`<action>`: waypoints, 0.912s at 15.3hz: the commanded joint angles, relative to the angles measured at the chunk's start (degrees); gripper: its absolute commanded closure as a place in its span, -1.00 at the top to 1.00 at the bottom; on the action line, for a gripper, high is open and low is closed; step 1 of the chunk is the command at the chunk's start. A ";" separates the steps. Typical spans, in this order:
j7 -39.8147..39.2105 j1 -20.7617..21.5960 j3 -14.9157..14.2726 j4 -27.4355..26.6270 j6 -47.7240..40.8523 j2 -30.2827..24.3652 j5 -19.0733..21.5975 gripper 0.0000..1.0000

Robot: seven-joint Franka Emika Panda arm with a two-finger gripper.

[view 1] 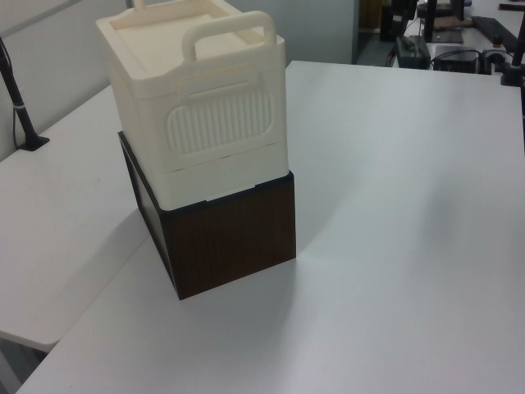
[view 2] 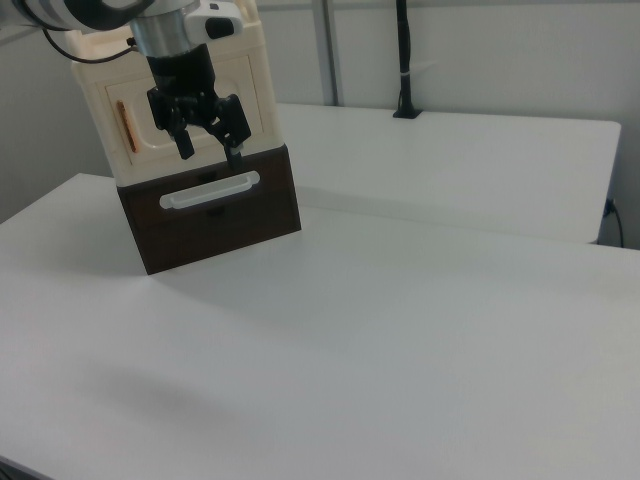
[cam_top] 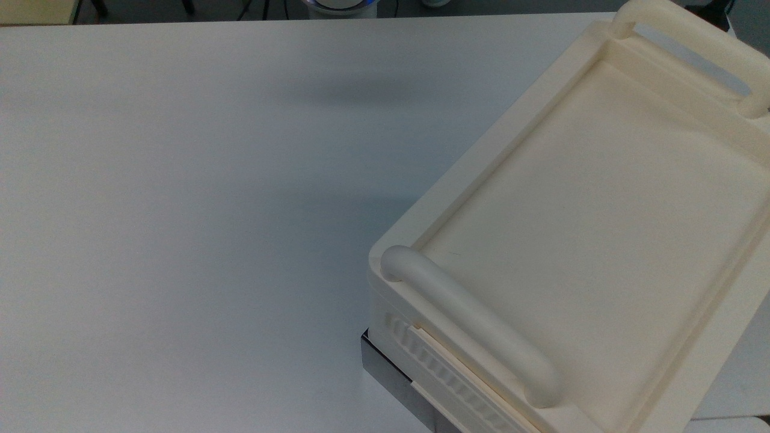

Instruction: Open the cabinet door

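A wide white table (view 2: 420, 330) took up most of the room's foreground, bare and matte, with a soft shadow lying across it in the top view. A second white table (view 2: 470, 160) stood behind it in the right view, against a pale wall, a black pole (view 2: 404, 60) rising from its far edge. In the left view, dark desks cluttered with equipment (view 1: 443, 37) sat beyond the table's far end.

On the table stood a dark wooden box (view 1: 230, 238) with a long white handle (view 2: 209, 191) on its front. Stacked on top was the cream cabinet (view 1: 197, 107), with a ribbed side panel (view 1: 220, 121) and two thick rounded carry handles (cam_top: 472, 325) on its lid.

The cabinet door (view 2: 165, 110) was the flat front face in the right view, flush with the cabinet and closed, an orange strip (view 2: 124, 126) near the right view's left edge of it.

The robot arm came in from the right view's top left, and its claw (view 2: 207, 152) hung in front of the door's lower part, just above the white handle, fingers (view 2: 184, 148) spread apart and gripping nothing.
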 commanded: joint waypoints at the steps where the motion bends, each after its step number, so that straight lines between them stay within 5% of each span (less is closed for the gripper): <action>1: -0.21 0.20 0.18 -0.73 0.51 -0.47 -1.01 1.00; 8: -1.96 0.55 0.18 -1.00 0.33 -0.29 -0.31 1.00; 14: -21.90 1.17 0.18 -0.64 -2.13 0.15 -0.22 1.00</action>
